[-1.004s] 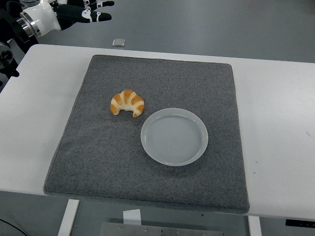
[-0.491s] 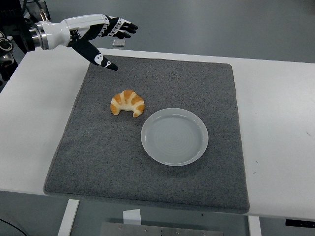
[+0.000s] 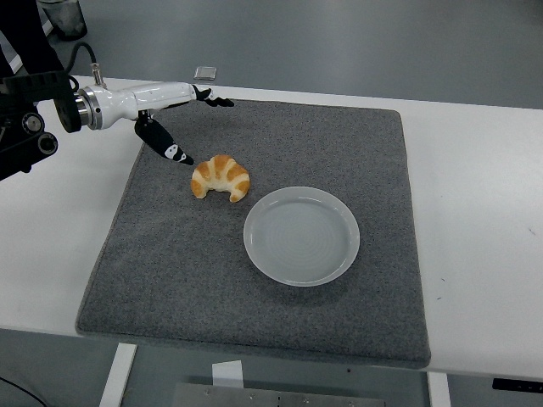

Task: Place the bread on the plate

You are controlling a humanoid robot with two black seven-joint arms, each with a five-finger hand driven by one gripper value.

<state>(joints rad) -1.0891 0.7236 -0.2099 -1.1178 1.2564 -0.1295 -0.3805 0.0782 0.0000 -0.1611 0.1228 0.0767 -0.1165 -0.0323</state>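
A golden croissant (image 3: 221,177) lies on the grey mat (image 3: 254,288), just left of and a little behind the empty white plate (image 3: 301,235). My left hand (image 3: 182,119) reaches in from the left edge, low over the mat's far left corner. Its fingers are spread, with the thumb (image 3: 170,149) pointing down toward the croissant's left end and the other fingers (image 3: 216,101) stretched out behind it. Nothing is held. A small gap separates the thumb tip from the bread.
The white table (image 3: 475,212) extends beyond the mat on the left, right and far sides. A small grey square object (image 3: 204,73) lies on the floor beyond the table's far edge. A dark bin (image 3: 63,17) stands at the top left.
The left hand has come down and forward from above the table's far left corner to just behind the croissant. Croissant and plate have stayed put.
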